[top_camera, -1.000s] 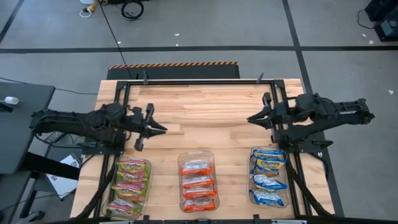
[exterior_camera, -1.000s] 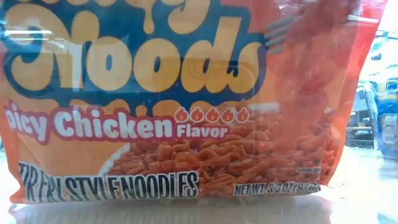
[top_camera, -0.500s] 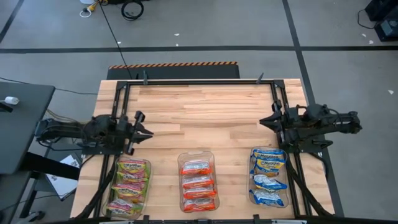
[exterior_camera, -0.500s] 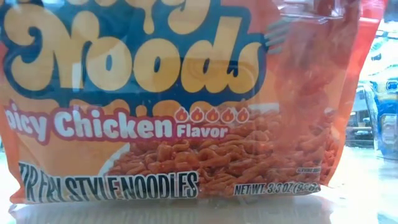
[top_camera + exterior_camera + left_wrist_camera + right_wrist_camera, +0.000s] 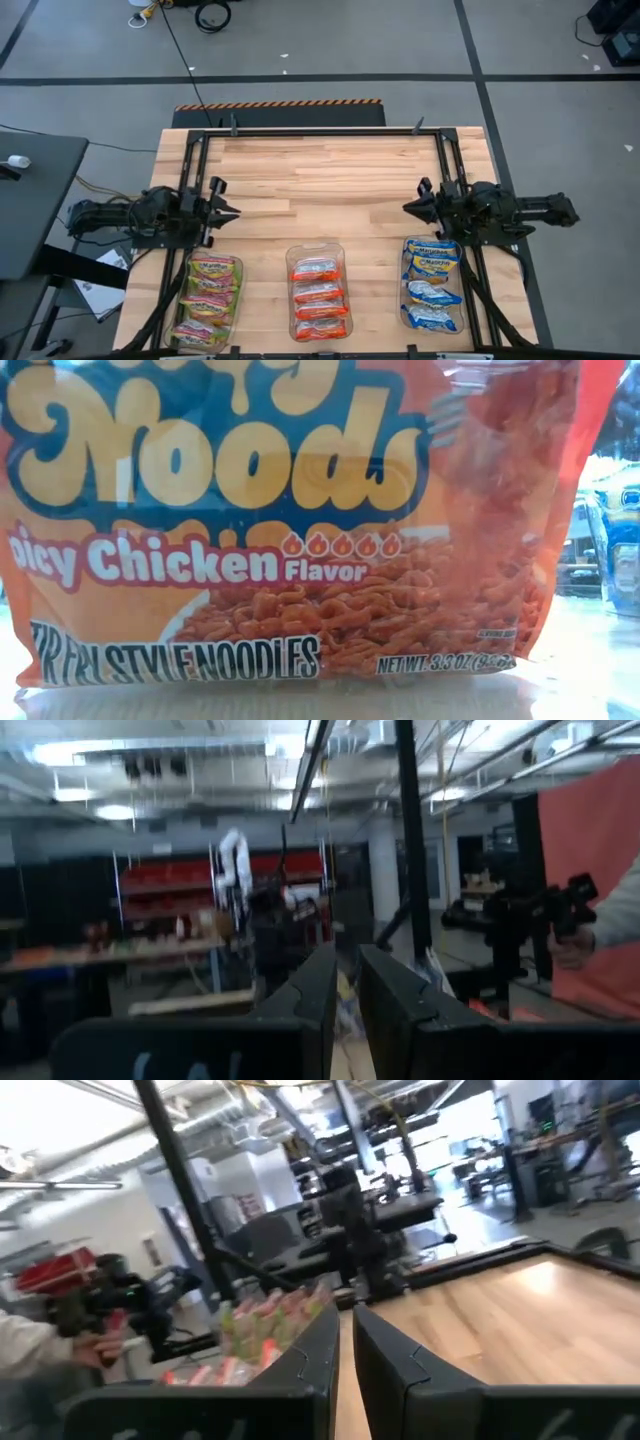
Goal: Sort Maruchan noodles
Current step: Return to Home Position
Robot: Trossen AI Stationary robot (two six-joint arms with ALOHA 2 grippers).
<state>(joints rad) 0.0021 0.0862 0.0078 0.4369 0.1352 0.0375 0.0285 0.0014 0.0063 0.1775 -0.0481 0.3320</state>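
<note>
Three clear bins stand in a row along the table's near edge. The left bin (image 5: 210,300) holds green-yellow Maruchan packets, the middle bin (image 5: 319,293) orange-red ones, the right bin (image 5: 432,283) blue-and-yellow ones. The packets stand on edge in the bins. One orange-red packet (image 5: 280,540) fills the low view, with a blue one (image 5: 620,530) at its edge. My left gripper (image 5: 232,211) (image 5: 347,952) hangs slightly open by the table's left edge, beyond the left bin. My right gripper (image 5: 408,207) (image 5: 346,1312) hangs shut by the right edge, beyond the right bin. Neither holds anything.
A black frame (image 5: 320,131) runs along the far edge and down both sides of the wooden table (image 5: 330,170). Bare wood lies between the two grippers. A person's hand (image 5: 570,945) (image 5: 90,1345) on a dark handle shows in the room beyond.
Both arms have folded back and sunk toward the table. My left gripper has drawn toward the table's left edge. My right gripper has gone down and a little toward the near edge, and has rolled. The left stays slightly open, the right shut. The packets and bins have not moved.
</note>
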